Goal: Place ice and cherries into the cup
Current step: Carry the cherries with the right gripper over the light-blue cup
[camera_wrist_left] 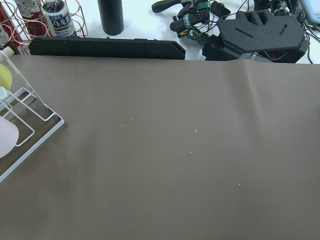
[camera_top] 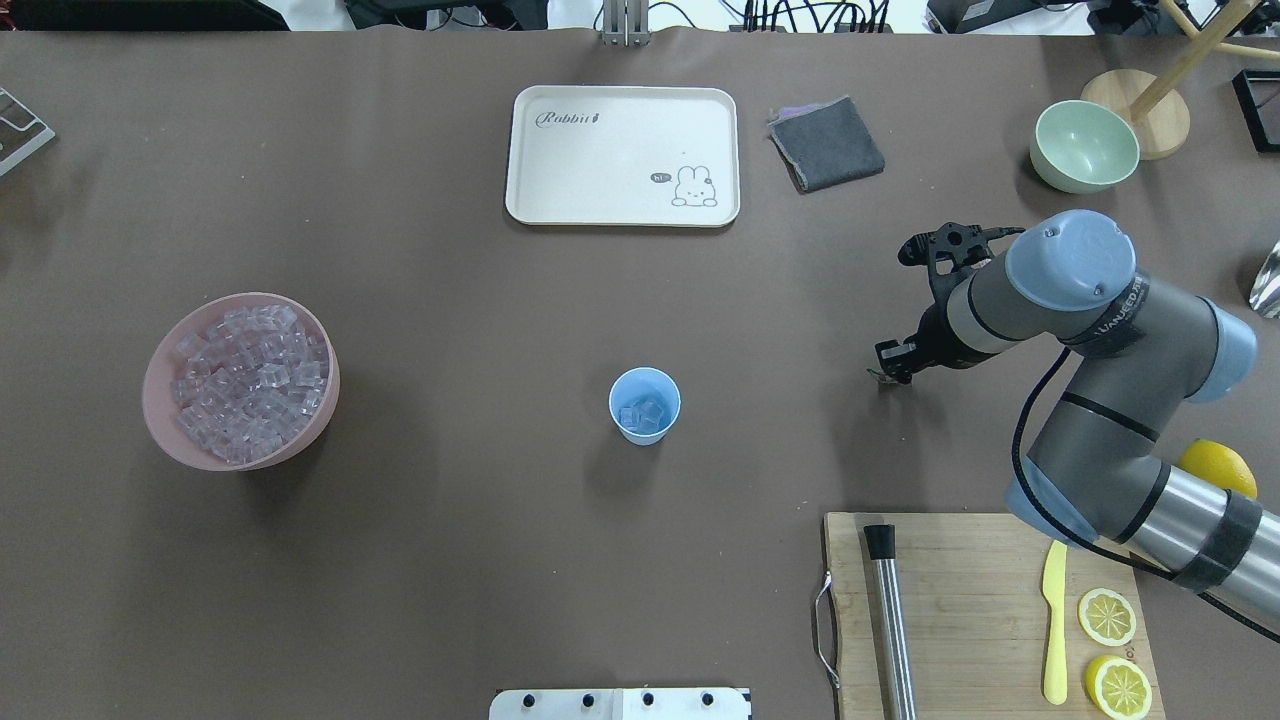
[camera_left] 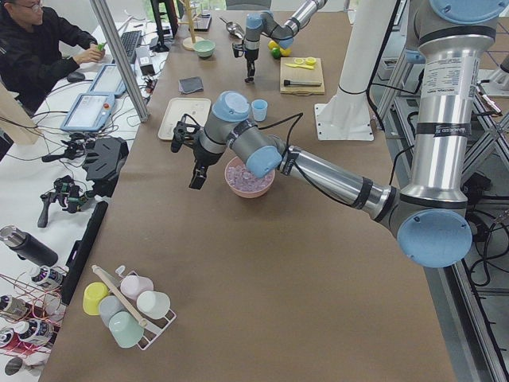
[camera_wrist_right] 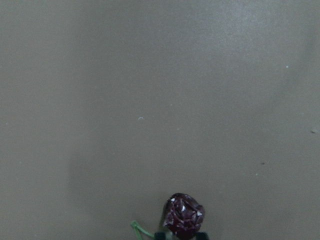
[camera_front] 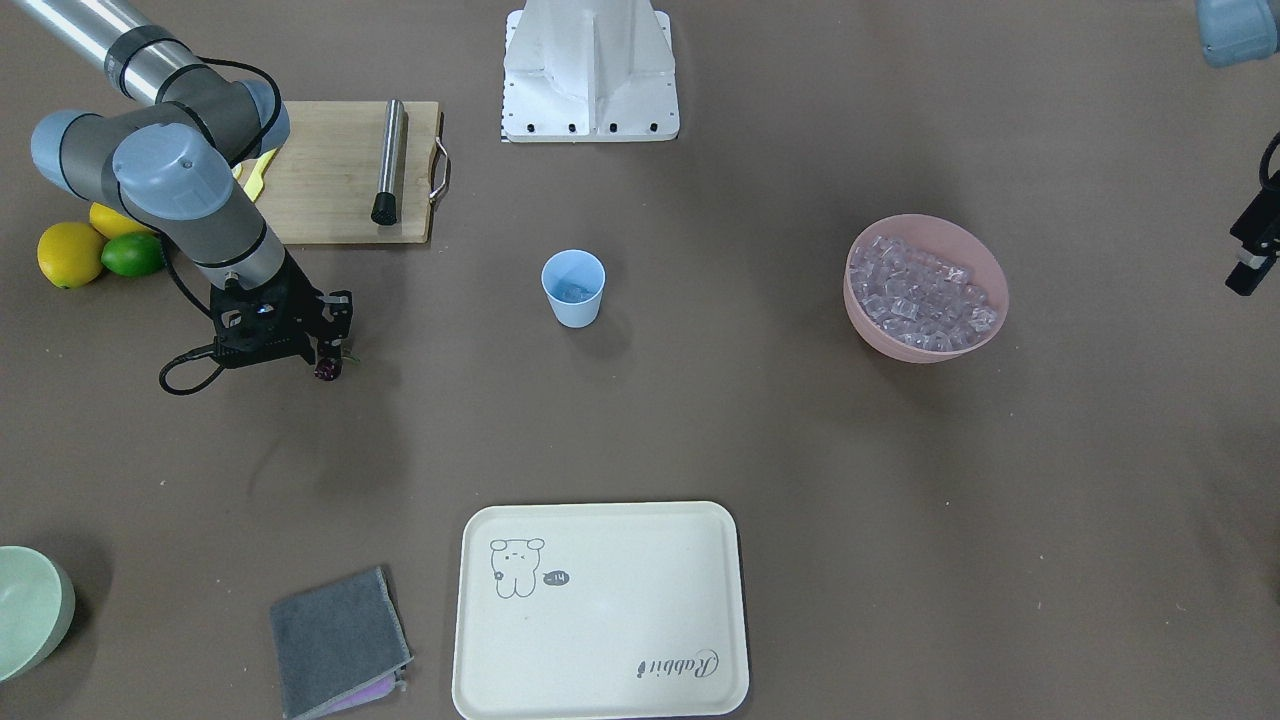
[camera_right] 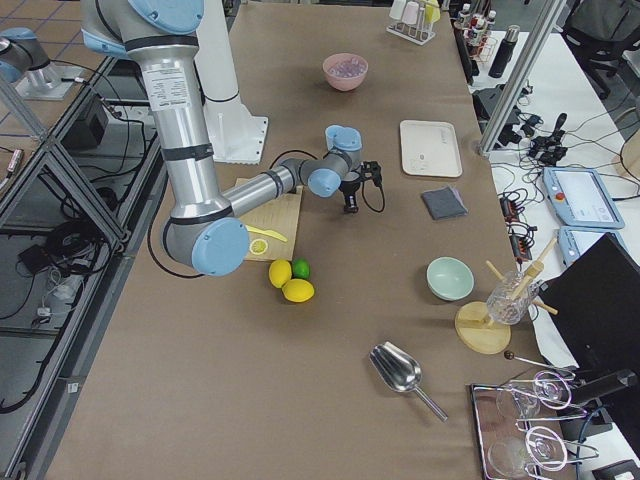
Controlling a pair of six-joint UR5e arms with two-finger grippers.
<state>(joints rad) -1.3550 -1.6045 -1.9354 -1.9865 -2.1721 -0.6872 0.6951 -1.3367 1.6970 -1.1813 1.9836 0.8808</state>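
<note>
At the tip of the right gripper (camera_front: 328, 360), the cherries (camera_wrist_right: 184, 215) sit between jaws that are still closing, with a thin green stem poking out to one side. Only one dark fruit shows clearly, and whether it is clear of the table (camera_front: 700, 420) cannot be told. They look tiny, light and soft-skinned, so a gentle squeeze on the fruit, or where the stems join, should be enough. A hard pinch could bruise them, and the smooth round skin may slip. The right arm reaches out with its wrist bent down and its fingers pointing at the table. It is well apart from the cup (camera_front: 574, 288), which stands upright mid-table with some ice (camera_top: 642, 415) already inside. More ice fills the pink bowl (camera_front: 925, 290) on the far side of the cup. The left gripper (camera_left: 196, 177) hangs above the table near that bowl, and whether it is wide or closed cannot be told.
</note>
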